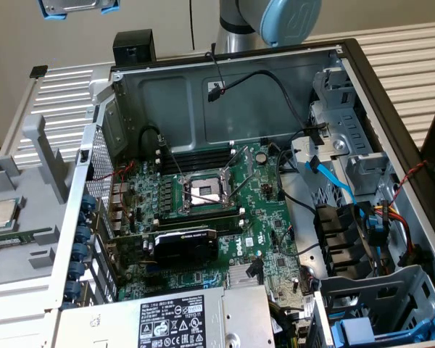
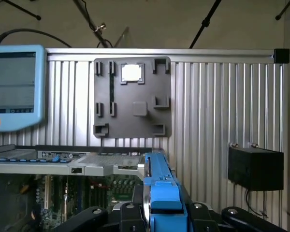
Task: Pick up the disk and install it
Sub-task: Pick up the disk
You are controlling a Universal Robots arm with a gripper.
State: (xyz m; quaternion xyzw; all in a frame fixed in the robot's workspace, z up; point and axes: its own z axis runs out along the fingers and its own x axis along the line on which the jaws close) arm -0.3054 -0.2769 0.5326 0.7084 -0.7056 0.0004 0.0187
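Note:
In the wrist view the disk (image 2: 160, 193) stands edge-on, its blue carrier frame uppermost and a strip of silver metal beside it. My gripper (image 2: 159, 215) is shut on it, one black finger (image 2: 130, 212) on one side and its partner on the other. In the exterior view the disk (image 1: 78, 7) hangs high over the ribbed table, beyond the far left corner of the open computer case (image 1: 225, 94), with its blue frame ends showing at either side. The arm's grey and blue joint (image 1: 272, 20) rises behind the case's back wall.
The case holds a motherboard with an open CPU socket (image 1: 203, 192), a black graphics card (image 1: 185, 245), a labelled power supply (image 1: 177, 319) and loose cables. Metal drive cages (image 1: 348, 156) line its right side; a blue carrier (image 1: 362, 333) sits lower right. A grey fixture with a CPU chip (image 1: 3, 212) lies left.

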